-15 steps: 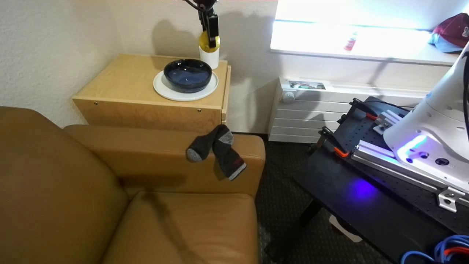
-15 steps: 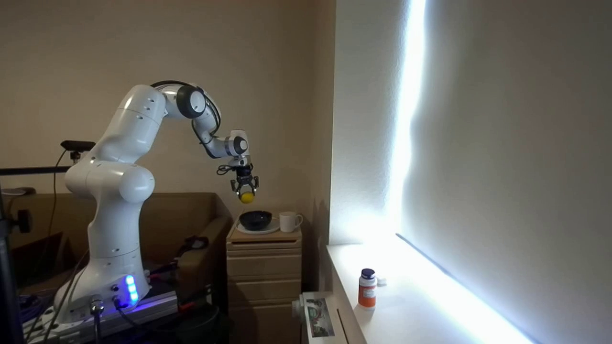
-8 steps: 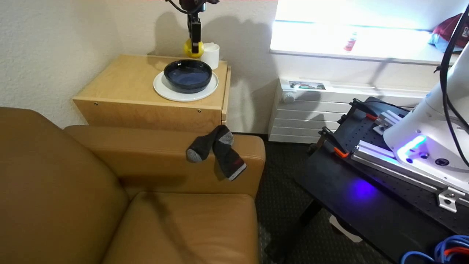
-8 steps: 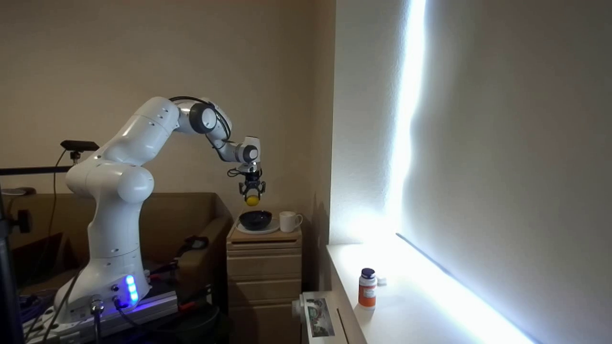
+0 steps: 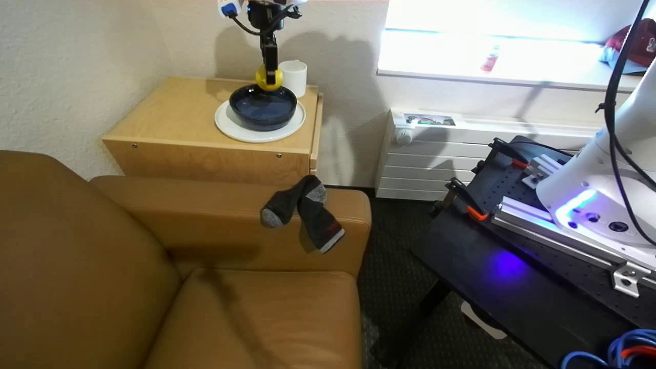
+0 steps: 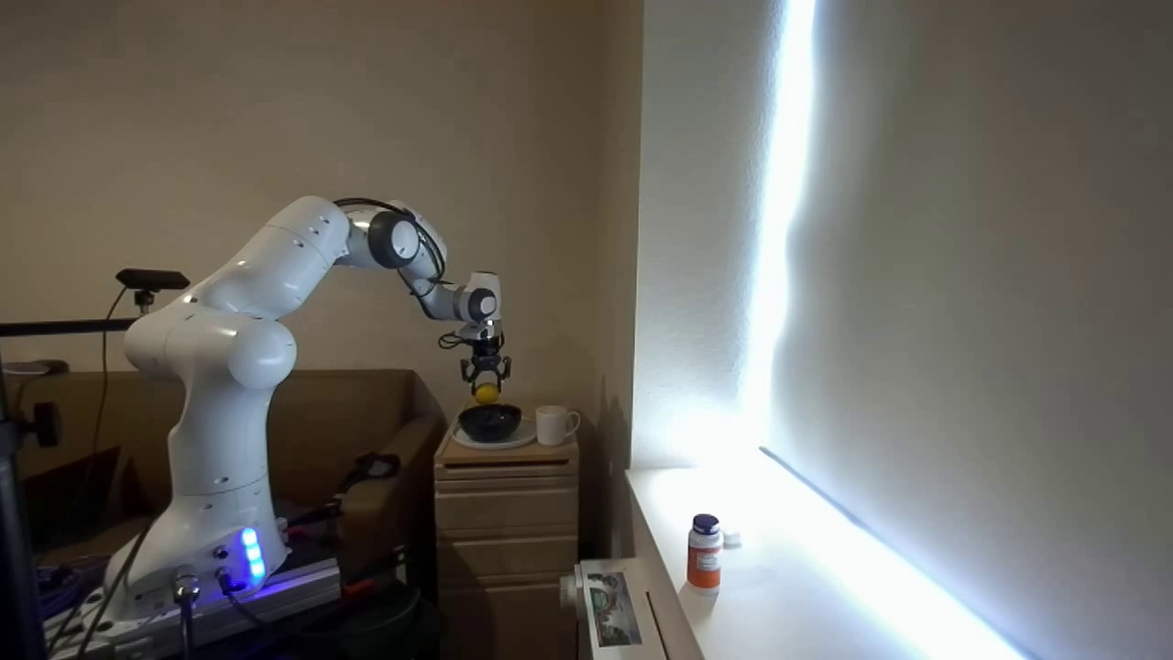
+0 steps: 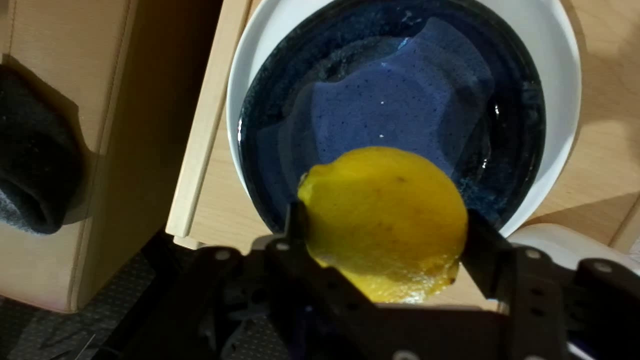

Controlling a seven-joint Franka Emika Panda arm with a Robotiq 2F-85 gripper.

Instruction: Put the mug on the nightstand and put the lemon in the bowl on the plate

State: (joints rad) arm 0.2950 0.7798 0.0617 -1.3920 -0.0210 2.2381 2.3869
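One lemon (image 7: 384, 212): clasped by the gripper (image 7: 386, 226), held just above the bowl (image 5: 263, 111)
Bowl: seated on the plate (image 5: 225, 121)
Plate: supported by the nightstand (image 5: 187, 122)
Mug (image 5: 296, 78): set on the nightstand beside the plate

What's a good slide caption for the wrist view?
Robot gripper holds a lemon above a glazed navy bowl on a white plate.

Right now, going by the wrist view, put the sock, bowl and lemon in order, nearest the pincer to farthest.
1. Lemon: held in the pincer.
2. Bowl: below the lemon, on the plate.
3. Sock: on the sofa arm, at the picture's left edge.
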